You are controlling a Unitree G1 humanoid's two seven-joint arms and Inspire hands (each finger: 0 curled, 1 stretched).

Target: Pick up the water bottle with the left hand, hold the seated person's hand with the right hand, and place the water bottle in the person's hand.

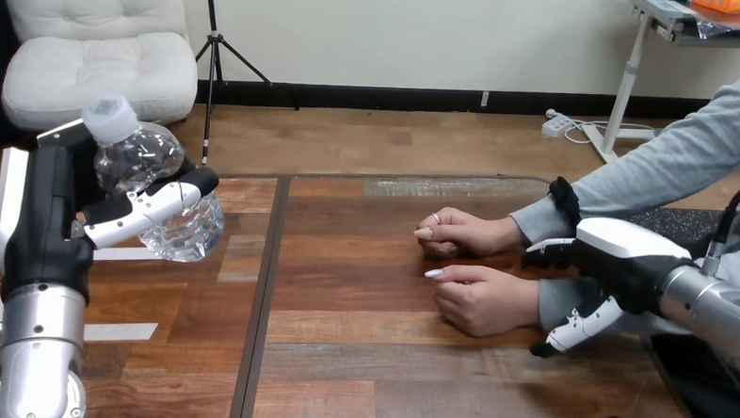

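Observation:
A clear water bottle [159, 195] with a white cap is lifted off the table at the left, tilted, with my left hand [60, 210] shut round its body. At the right the person's two hands rest on the table: the far hand [464, 232] and the near hand [480, 299], both loosely curled. My right hand [618, 262] lies over the near wrist. Its fingers [545, 250] drop into the gap between the person's two arms and its thumb [573, 329] comes down on the near side, so it straddles that wrist.
The wooden table [360, 359] has a dark seam running front to back left of centre. White tape strips [106, 329] lie on it under my left arm. The person's grey sleeves come in from the right edge.

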